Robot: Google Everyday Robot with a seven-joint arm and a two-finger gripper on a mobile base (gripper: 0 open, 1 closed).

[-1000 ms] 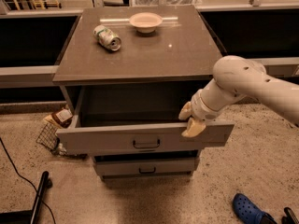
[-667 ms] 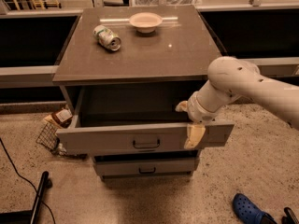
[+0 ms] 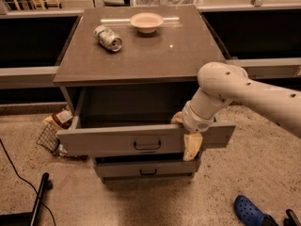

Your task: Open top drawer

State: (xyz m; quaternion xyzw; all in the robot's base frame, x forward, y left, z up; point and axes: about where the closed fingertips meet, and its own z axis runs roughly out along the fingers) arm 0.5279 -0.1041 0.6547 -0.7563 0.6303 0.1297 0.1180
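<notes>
Here, we find the top drawer (image 3: 108, 139) pulled well out of the cabinet (image 3: 141, 55). The gripper (image 3: 188, 136) sits right of the handle (image 3: 147, 145), wide open astride the drawer's front panel, one finger outside, one inside.

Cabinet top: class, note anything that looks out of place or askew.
The drink can lies tipped on its side, left of the upright bowl. The gripper sits at the front edge of the open top drawer.
</notes>
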